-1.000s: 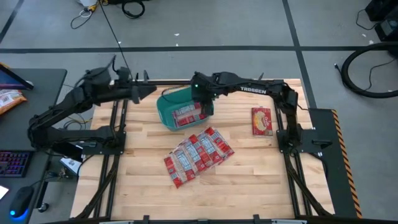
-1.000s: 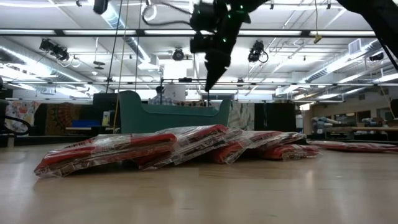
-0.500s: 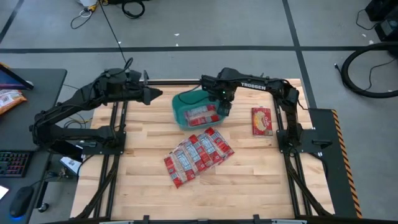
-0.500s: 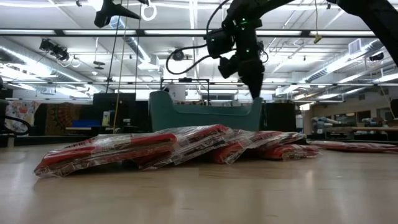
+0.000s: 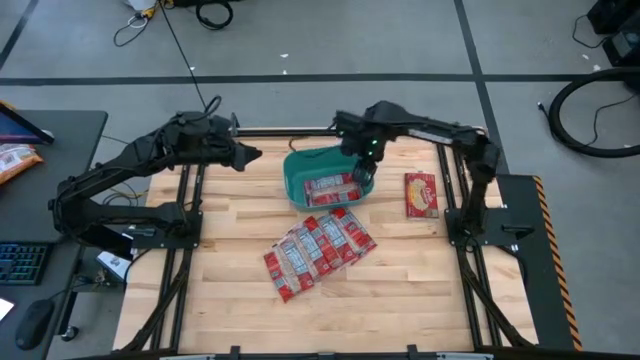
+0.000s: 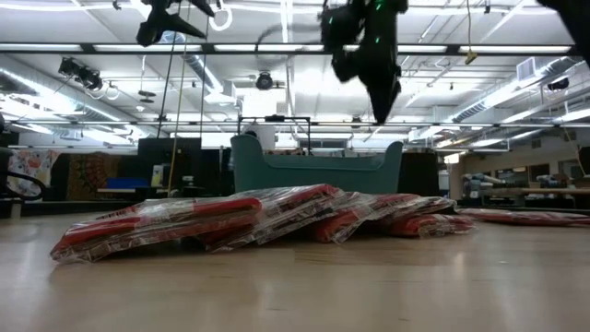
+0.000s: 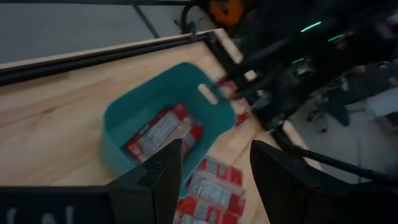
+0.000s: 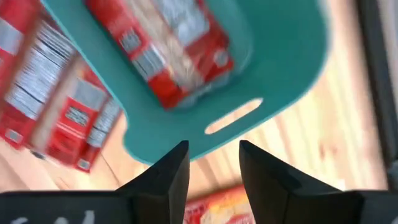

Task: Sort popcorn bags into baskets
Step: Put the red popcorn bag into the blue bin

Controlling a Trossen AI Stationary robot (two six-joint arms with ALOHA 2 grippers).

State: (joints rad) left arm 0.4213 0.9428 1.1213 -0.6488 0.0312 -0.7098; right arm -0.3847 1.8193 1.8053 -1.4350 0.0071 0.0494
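The teal basket [image 5: 308, 156] stands on the far middle of the wooden table and holds popcorn bags [image 5: 333, 187], red with white labels. My right gripper [image 5: 365, 177] hangs open above the basket's right end, over its handle slot [image 8: 233, 116], clear of the rim in the low view [image 6: 383, 112]. Several more popcorn bags [image 5: 318, 245] lie overlapping in a row on the table just in front of the basket. One bag with a yellowish design [image 5: 421, 193] lies flat to the right. My left gripper [image 5: 252, 155] hovers open, left of the basket, with nothing between its fingers [image 7: 214, 180].
Bare wood [image 5: 330, 320] lies toward the near edge. Black frame rails run along the table's left, right and far sides. An orange-and-white snack bag [image 5: 14, 160] and a keyboard [image 5: 20, 265] sit on the dark desk off to the left.
My right gripper has gone toward the table's right edge and the basket has slid that way with it, staying upright with its bags inside. The gripper has then risen clear above the basket's right end and turned. My left gripper has crept slightly toward the basket and tipped down.
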